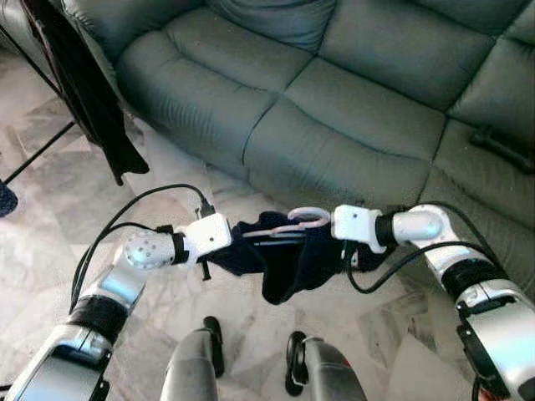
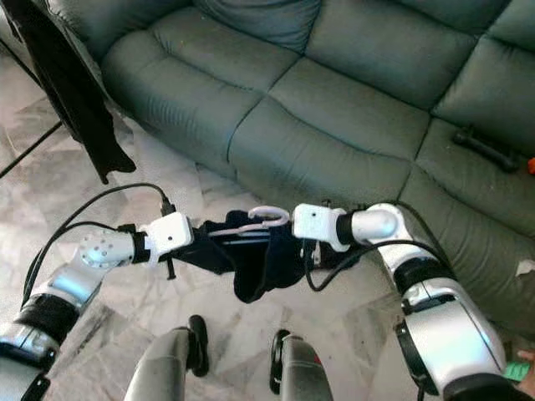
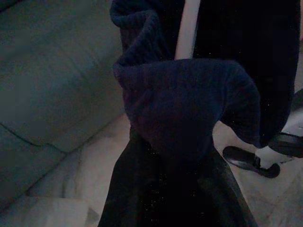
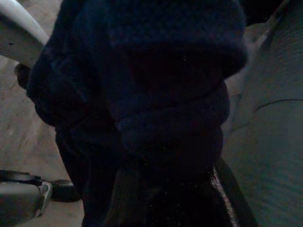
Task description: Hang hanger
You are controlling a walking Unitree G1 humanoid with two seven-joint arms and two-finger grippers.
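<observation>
1. The white hanger, draped in a dark navy garment, is held in the air above the marble floor, just in front of the green sofa.
2. The left tool and right tool are buried in the cloth at either end; whether their fingers are clamped I cannot tell.
3. Hanging seems not yet done: a rack with black clothes stands well apart, on the robot's left.

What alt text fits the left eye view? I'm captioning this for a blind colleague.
Two silver robot arms hold a dark garment on a pale hanger between them, the left gripper and right gripper buried in the fabric. Behind is a grey-green sofa; a dark cloth hangs at upper left above a marble floor.
</observation>
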